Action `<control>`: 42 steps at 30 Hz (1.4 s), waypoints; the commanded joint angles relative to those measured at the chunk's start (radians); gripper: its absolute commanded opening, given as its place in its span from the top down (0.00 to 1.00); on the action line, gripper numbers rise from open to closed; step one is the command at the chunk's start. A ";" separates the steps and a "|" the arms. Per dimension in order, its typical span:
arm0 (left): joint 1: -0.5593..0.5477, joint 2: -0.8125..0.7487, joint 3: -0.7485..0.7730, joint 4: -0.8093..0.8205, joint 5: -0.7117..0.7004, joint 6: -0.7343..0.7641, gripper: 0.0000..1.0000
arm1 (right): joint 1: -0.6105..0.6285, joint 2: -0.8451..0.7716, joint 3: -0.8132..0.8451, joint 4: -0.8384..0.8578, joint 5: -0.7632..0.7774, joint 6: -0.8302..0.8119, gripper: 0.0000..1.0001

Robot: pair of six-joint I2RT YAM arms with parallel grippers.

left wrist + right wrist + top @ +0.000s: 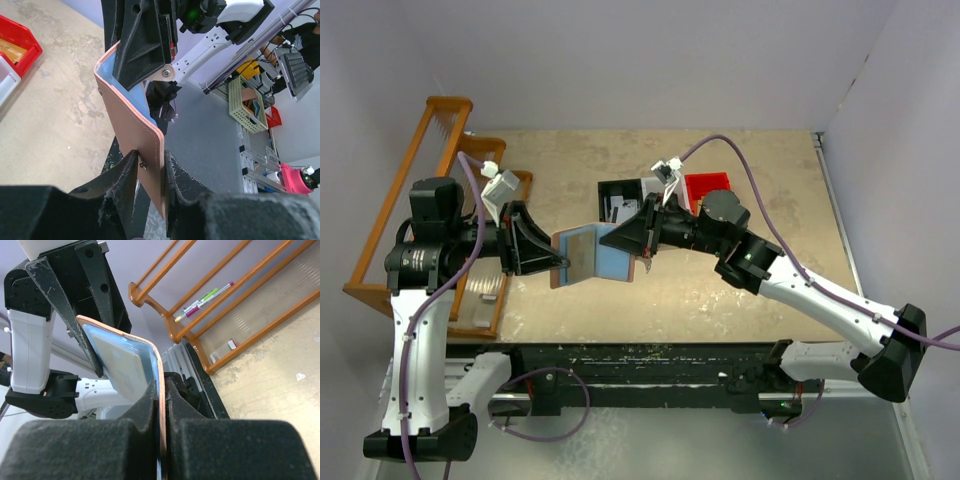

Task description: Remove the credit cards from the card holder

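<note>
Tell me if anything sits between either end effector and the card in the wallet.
Nothing does. The card shows against the blue lining of the wallet. The right end effector is clamped on one flap and the left end effector straddles the other.

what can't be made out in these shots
- Second card: right wrist view shows one tan card in the holder; any other would be hidden behind it.
- Left tool grip: left wrist view, too close to tell whether its fingers press the holder.
- Black bin contents: top view, too small.

Orange wooden rack (448,103) on the table's (770,170) left; black bin (616,189), red bin (708,185) behind.
</note>
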 commanded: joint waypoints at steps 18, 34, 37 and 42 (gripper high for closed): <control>-0.001 -0.011 0.025 -0.013 0.100 0.026 0.76 | -0.004 -0.032 -0.020 0.091 -0.033 -0.001 1.00; -0.001 -0.056 -0.003 0.084 -0.185 -0.052 0.80 | -0.004 -0.018 -0.035 0.222 -0.067 0.058 1.00; -0.001 -0.062 -0.016 0.113 -0.279 -0.075 0.78 | -0.004 -0.021 -0.039 0.235 -0.072 0.066 1.00; -0.001 -0.056 -0.017 0.102 -0.252 -0.080 0.67 | -0.004 -0.026 -0.045 0.247 -0.078 0.075 1.00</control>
